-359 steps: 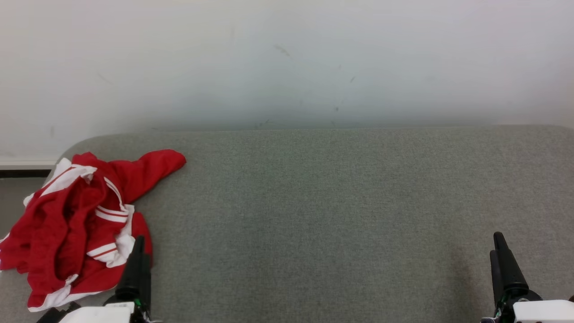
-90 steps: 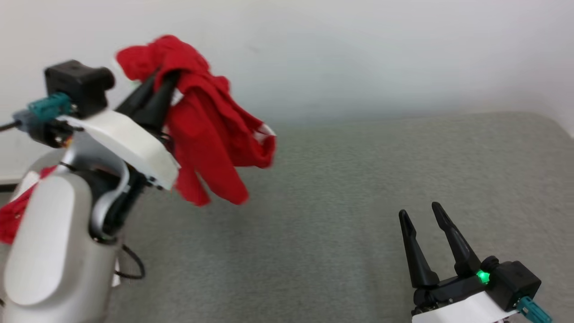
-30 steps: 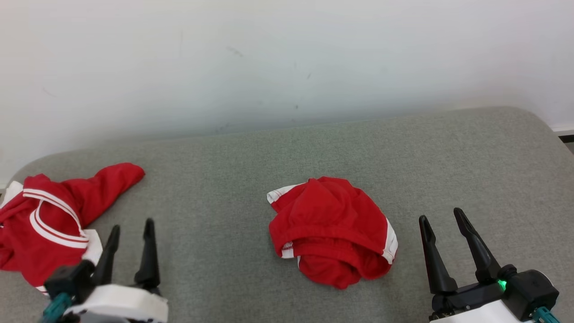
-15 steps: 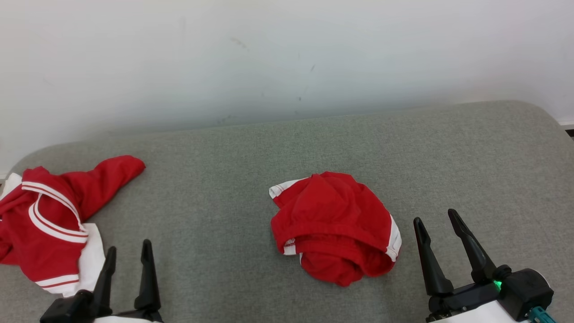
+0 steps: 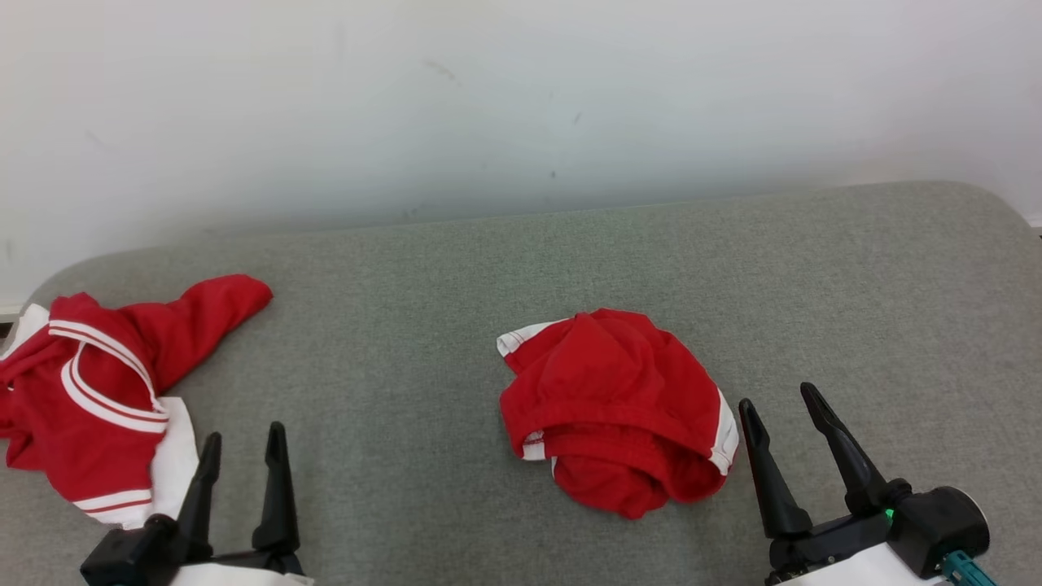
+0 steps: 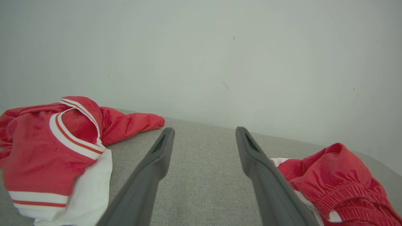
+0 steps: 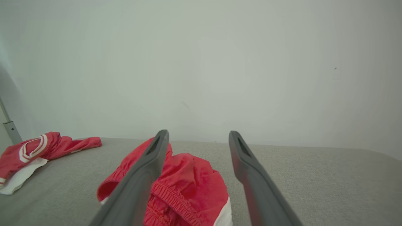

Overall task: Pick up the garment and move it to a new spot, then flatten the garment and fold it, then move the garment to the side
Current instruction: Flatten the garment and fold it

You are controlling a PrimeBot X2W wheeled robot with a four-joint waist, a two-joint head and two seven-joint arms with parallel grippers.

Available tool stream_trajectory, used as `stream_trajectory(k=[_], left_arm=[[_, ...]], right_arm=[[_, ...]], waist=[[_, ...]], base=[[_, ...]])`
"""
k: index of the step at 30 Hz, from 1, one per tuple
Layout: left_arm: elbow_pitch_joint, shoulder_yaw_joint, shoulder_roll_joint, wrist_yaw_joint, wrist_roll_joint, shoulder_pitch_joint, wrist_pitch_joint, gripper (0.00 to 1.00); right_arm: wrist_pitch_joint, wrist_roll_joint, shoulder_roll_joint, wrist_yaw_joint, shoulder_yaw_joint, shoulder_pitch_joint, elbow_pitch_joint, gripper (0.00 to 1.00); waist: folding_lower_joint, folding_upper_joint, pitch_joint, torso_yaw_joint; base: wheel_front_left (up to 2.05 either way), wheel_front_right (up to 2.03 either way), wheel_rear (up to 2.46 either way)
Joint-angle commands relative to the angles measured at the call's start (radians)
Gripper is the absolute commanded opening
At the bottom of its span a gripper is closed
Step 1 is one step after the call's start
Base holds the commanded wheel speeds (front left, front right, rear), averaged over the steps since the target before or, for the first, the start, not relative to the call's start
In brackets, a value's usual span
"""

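Though crumpled, garment (image 5: 615,407) beside right pincer (image 5: 775,395)

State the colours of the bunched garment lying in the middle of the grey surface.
The garment is red with white trim at its edges. The head view shows it best.

Looks like a plain test rm, maybe a lab. Bare white wall (image 5: 521,81) w/ scuffs, grey cloth-topped table (image 5: 391,325).
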Motion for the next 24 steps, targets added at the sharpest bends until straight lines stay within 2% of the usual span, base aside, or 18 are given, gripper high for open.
stream_trajectory(k=[1,5,8,13,20,24], left_arm=[[0.002,0.001,-0.002,-0.004,0.010,-0.008,0.000,1.00],[0.013,0.001,-0.006,-0.015,0.010,-0.012,0.000,1.00],[0.023,0.002,-0.007,-0.021,0.009,-0.020,0.000,1.00],[0.042,-0.003,-0.009,-0.028,-0.002,-0.032,0.000,1.00],[0.057,-0.035,-0.009,-0.018,-0.008,-0.040,-0.001,1.00],[0.060,-0.050,-0.009,-0.012,-0.011,-0.047,-0.001,1.00]], right_arm=[[0.001,-0.008,-0.003,-0.002,-0.004,-0.008,0.011,1.00],[0.001,-0.006,-0.002,-0.002,0.055,-0.026,0.062,1.00],[0.004,0.017,-0.010,-0.002,0.142,-0.054,0.132,1.00],[0.083,0.078,-0.017,-0.002,0.307,-0.145,0.254,1.00],[0.200,0.066,0.005,-0.002,0.381,-0.272,0.447,1.00],[0.235,0.036,0.013,-0.002,0.380,-0.338,0.560,1.00]], waist=[[0.0000,0.0000,-0.001,0.006],[0.0000,0.0000,-0.004,0.030],[0.0000,0.0000,-0.005,0.057],[0.0000,0.0000,-0.020,0.116],[0.0000,0.0000,-0.023,0.222],[0.0000,0.0000,-0.015,0.291]], base=[[0.00,0.00,0.00],[0.00,0.00,0.00],[0.00,0.00,0.00],[0.00,0.00,0.00],[0.00,0.00,0.00],[0.00,0.00,0.00]])
